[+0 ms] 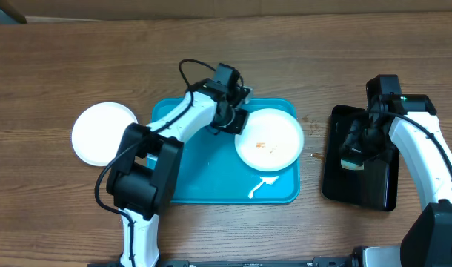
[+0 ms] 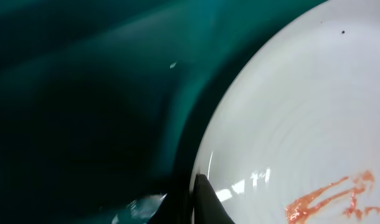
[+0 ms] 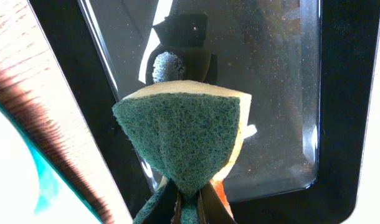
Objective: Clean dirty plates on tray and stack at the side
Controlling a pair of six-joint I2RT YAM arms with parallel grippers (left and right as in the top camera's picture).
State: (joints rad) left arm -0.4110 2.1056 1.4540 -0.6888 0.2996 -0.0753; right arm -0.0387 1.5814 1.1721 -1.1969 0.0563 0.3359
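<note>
A white plate (image 1: 269, 139) with an orange smear (image 2: 330, 199) lies on the right half of the turquoise tray (image 1: 204, 182). My left gripper (image 1: 237, 122) is at the plate's left rim and shut on it. In the left wrist view one dark finger (image 2: 209, 205) lies over the edge of the plate (image 2: 302, 99); the other finger is hidden. A second white plate (image 1: 104, 132) sits on the table left of the tray. My right gripper (image 1: 356, 157) hangs over the black tray, shut on a green and yellow sponge (image 3: 184, 134).
The glossy black tray (image 1: 359, 185) lies on the wooden table to the right of the turquoise tray. A white streak (image 1: 263, 185) marks the turquoise tray's front right corner. The left arm reaches across the tray's left half.
</note>
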